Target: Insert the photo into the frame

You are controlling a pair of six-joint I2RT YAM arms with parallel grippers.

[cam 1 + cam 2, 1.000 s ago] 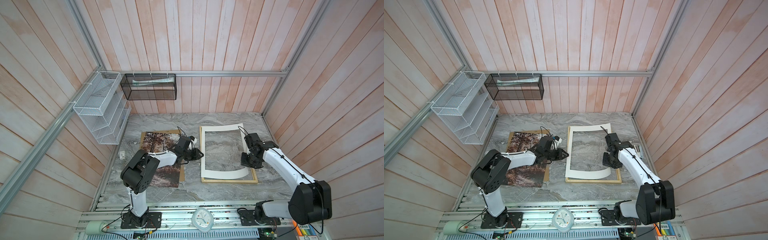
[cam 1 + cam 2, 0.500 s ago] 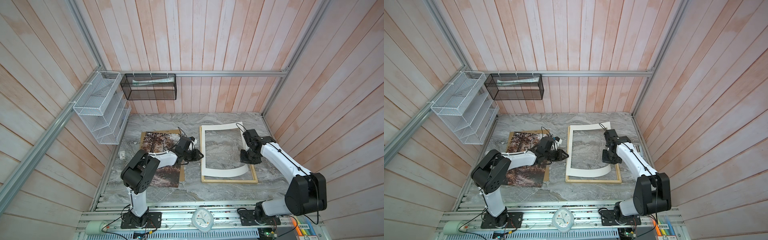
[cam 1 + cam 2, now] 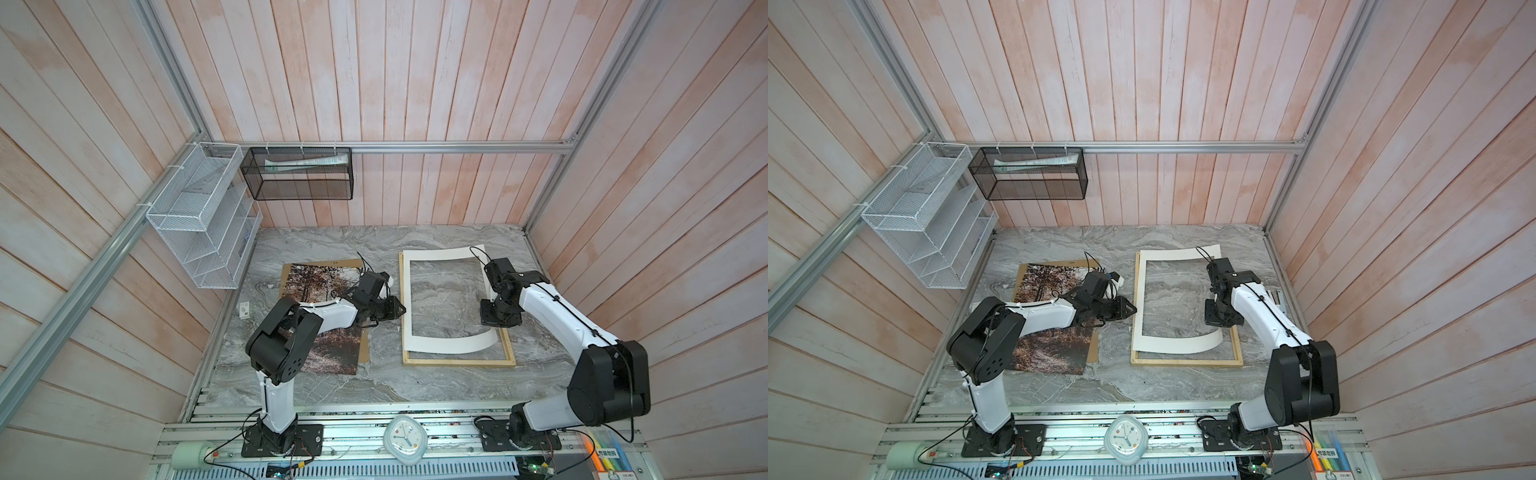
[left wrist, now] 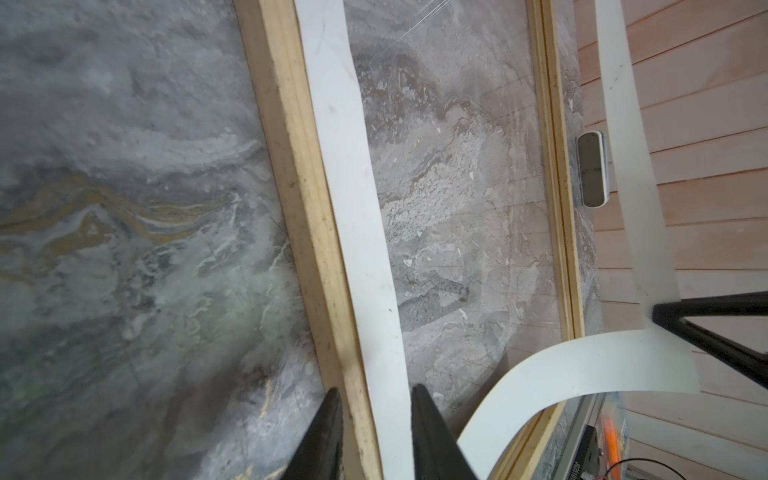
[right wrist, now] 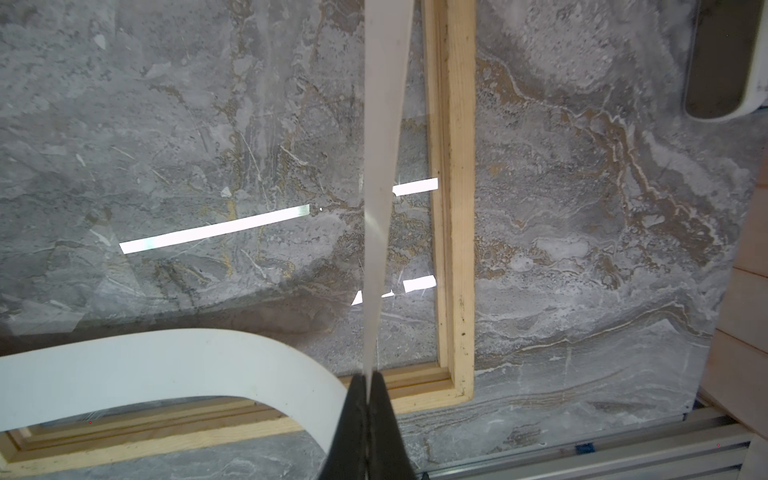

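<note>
The photo (image 3: 320,278) (image 3: 1050,278), an autumn forest print, lies face up on a brown backing board (image 3: 364,345) at the table's left, partly under my left arm. To its right lies the frame (image 3: 457,362) (image 3: 1183,362) (image 4: 291,166) (image 5: 455,208) of pale wood. A white mat board (image 3: 440,253) (image 3: 1179,253) (image 4: 353,187) (image 5: 166,365) rests in it. My left gripper (image 3: 392,309) (image 3: 1125,309) (image 4: 376,395) is part open at the frame's left slat and the mat's left strip. My right gripper (image 3: 496,324) (image 3: 1221,318) (image 5: 368,382) is shut on the mat's right strip, holding that side up so the mat curls.
A glass pane fills the frame and reflects light. A small white device (image 4: 592,170) (image 5: 715,62) lies by the right wall. A white wire rack (image 3: 199,220) hangs on the left wall, a black mesh basket (image 3: 299,178) on the back wall. A clock (image 3: 405,440) sits on the front rail.
My right arm has shifted slightly while holding the mat's right strip, and the mat curls a little more. The left arm has shifted slightly too.
</note>
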